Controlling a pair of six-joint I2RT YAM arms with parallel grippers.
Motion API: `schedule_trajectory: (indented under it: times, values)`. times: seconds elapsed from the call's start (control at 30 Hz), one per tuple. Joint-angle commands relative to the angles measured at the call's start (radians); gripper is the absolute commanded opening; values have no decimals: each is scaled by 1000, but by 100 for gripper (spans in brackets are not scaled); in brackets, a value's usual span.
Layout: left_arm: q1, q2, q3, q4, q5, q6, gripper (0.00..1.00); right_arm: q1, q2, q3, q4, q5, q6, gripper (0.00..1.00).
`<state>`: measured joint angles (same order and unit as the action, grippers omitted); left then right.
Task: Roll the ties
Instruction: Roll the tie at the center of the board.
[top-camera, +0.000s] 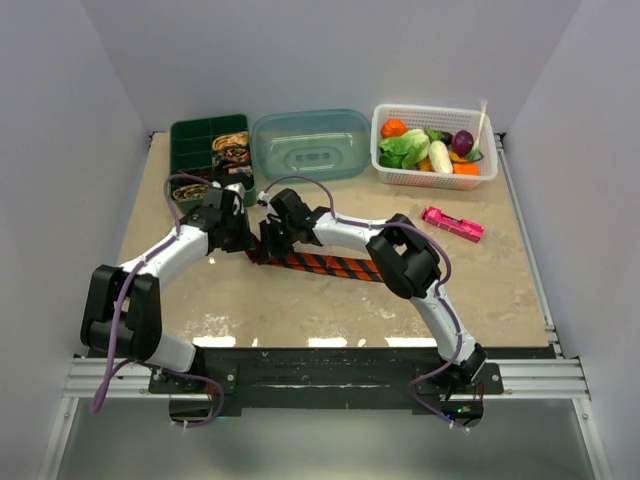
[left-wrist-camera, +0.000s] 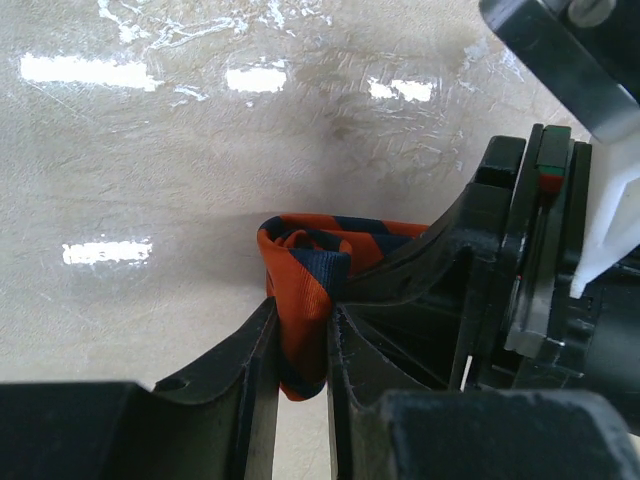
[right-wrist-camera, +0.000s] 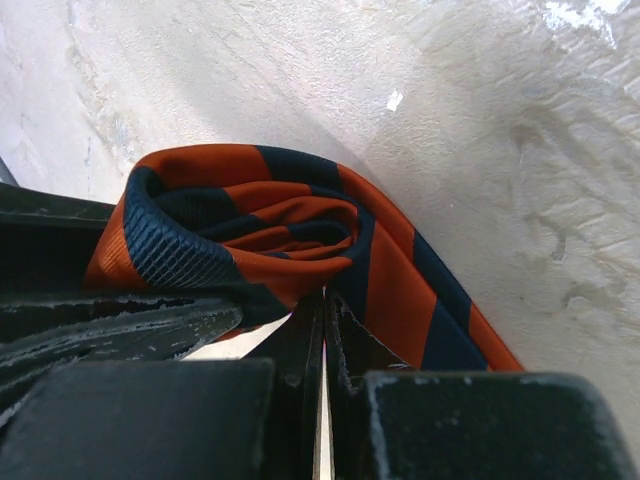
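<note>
Far left at the back, the green compartment tray (top-camera: 188, 135) already held a few rolled ties (top-camera: 232, 148) (patterned coils, count unclear from above), so part of the job looked done.

On to the working area. The left gripper (left-wrist-camera: 300, 335) was closed down narrow on the orange tie (left-wrist-camera: 305, 255), pinching the coiled end upright between its fingers. The coil had only a few turns, loose in the middle, and sat on the table (top-camera: 480, 290) just in front of the tray.

Just right of that, the right gripper (right-wrist-camera: 322, 305) had its jaws fully together, tips touching the underside of the same coil. I could not tell whether a fabric layer was caught between them.

Further right, the rest of the orange tie lay flat and unrolled, running under the right arm toward the middle of the table. Judgement: this roll was early, with most of the length left to wind. After that the coil would need to go into a free tray compartment.

The pink gadget (top-camera: 452, 224) lay well apart to the right, not involved.
</note>
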<state>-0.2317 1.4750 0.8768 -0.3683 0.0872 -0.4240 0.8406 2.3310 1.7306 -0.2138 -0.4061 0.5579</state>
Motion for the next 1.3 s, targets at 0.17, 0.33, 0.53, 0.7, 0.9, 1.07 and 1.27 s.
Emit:
schedule_trajectory:
  times: [0.17, 0.33, 0.53, 0.7, 0.9, 1.07, 1.27]
  values:
    - [-43, -24, 102, -93, -188, 60, 0, -20, -134, -55, 33, 1, 10, 0]
    - [-78, -19, 120, -136, -300, 76, 0, -63, -191, -114, 34, 12, 4, 0]
    - [-124, 11, 132, -159, -392, 70, 0, -106, -242, -158, 24, 18, -16, 0]
    - [-165, 39, 139, -169, -474, 48, 0, -130, -257, -184, 8, 18, -33, 0]
    - [-236, 99, 160, -192, -569, 27, 0, -138, -268, -210, 4, 23, -36, 0]
    - [-287, 152, 169, -202, -626, 18, 0, -138, -262, -217, 4, 23, -39, 0]
    - [-310, 194, 174, -196, -623, 7, 0, -138, -254, -218, 2, 21, -39, 0]
